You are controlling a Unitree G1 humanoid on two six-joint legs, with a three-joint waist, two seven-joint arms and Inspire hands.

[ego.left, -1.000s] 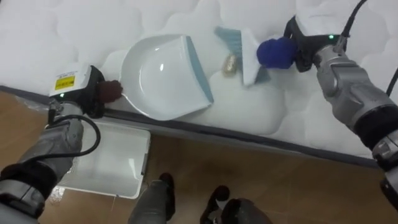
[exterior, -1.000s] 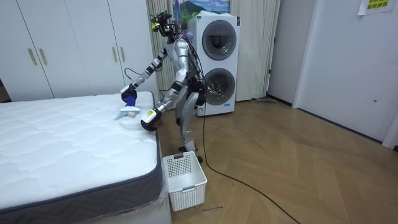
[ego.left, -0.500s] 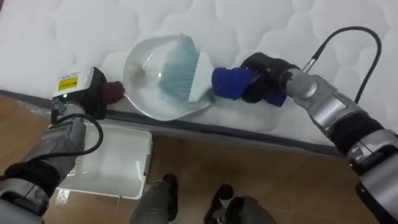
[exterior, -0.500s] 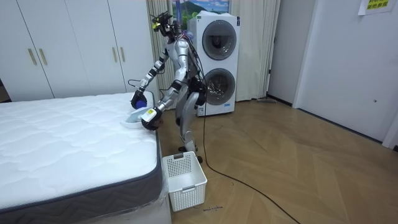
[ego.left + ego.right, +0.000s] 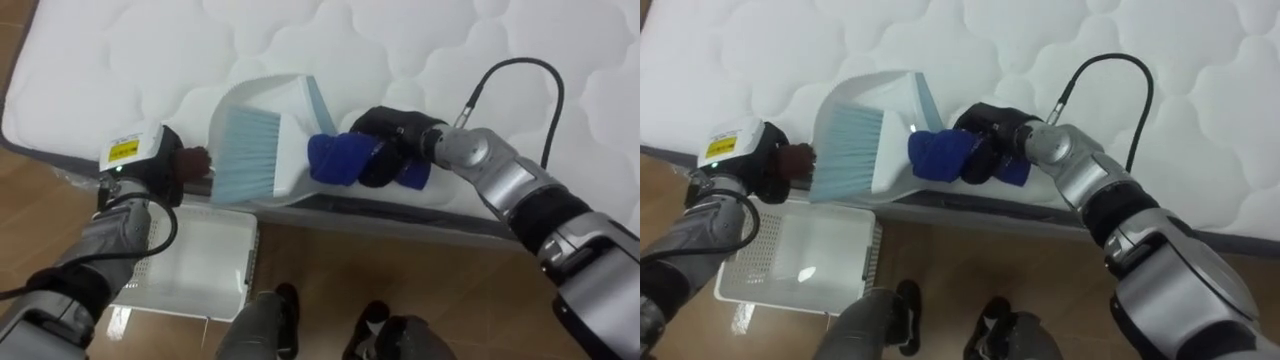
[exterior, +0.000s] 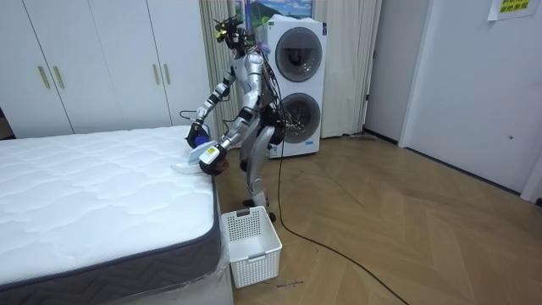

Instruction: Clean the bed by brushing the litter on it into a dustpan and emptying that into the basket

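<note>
Closest to the robot, a white plastic slatted basket (image 5: 190, 270) sits on the wood floor right under the bed's edge. Just above it the left hand (image 5: 150, 172) is clenched round the brown handle of the white dustpan (image 5: 270, 92), which is at the very lip of the mattress.

What's new: a second ago the brush was out past the pan's mouth with a small golden scrap between them. Now the pale-blue-bristled brush (image 5: 245, 150) is deep in the pan, so I'd say the sweep is done and the scrap is under the bristles, though I can't see it. Dumping into the basket looks like the next job.

The brush lies across the view, bristles toward the robot's left, fat blue grip toward its right, where the right hand (image 5: 395, 150) is wrapped round it. The pan's handle points near-left, its mouth far-right. Beyond is white quilted mattress (image 5: 420, 40).
</note>
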